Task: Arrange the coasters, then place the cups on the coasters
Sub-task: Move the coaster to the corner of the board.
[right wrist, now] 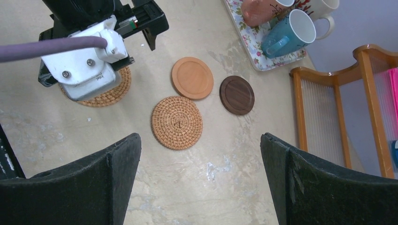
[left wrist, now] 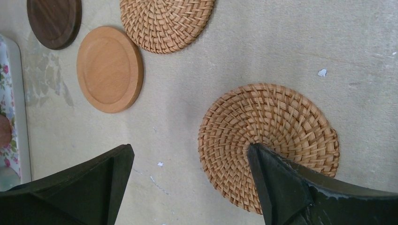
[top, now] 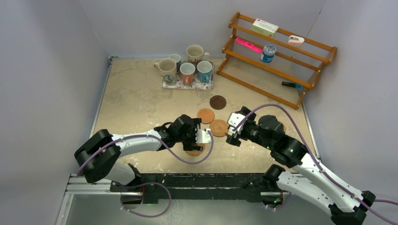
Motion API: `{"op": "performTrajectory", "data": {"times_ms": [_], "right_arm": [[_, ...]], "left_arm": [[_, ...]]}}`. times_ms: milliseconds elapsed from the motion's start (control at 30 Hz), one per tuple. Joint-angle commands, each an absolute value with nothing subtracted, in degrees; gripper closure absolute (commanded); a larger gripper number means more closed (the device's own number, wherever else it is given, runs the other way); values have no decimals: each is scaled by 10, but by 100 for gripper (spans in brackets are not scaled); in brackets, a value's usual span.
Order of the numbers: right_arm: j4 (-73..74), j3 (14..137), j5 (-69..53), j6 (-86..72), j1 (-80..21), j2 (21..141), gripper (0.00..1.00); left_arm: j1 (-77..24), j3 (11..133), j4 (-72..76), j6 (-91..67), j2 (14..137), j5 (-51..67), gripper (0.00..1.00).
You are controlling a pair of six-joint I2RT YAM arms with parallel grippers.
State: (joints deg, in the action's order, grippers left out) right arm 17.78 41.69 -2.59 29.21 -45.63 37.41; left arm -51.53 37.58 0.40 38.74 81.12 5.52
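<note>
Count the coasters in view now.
5: dark wood coaster nearest the tray, smooth orange coaster next, woven coaster mid-table, second woven coaster under the left gripper. The right arm partly hides the fifth.

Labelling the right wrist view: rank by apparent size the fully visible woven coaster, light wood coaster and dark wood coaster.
1. woven coaster, though it lies nearest the camera, which may inflate it.
2. light wood coaster.
3. dark wood coaster, slightly smaller-looking.

- far coaster (top: 217,101): dark brown wood
- smooth coaster (top: 205,115): plain orange-tan
- woven coaster (top: 218,127): tan, basket-weave pattern
- tray (top: 193,86): white with pink flowers
- right cup (top: 204,71): light blue
- middle cup (top: 187,72): reddish-orange
</note>
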Motion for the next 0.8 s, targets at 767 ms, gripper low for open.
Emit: {"op": "performTrajectory", "data": {"times_ms": [767], "right_arm": [[180, 415, -42, 295, -455, 366, 1]], "left_arm": [[-375, 307, 31, 423, 786, -29, 0]]}}
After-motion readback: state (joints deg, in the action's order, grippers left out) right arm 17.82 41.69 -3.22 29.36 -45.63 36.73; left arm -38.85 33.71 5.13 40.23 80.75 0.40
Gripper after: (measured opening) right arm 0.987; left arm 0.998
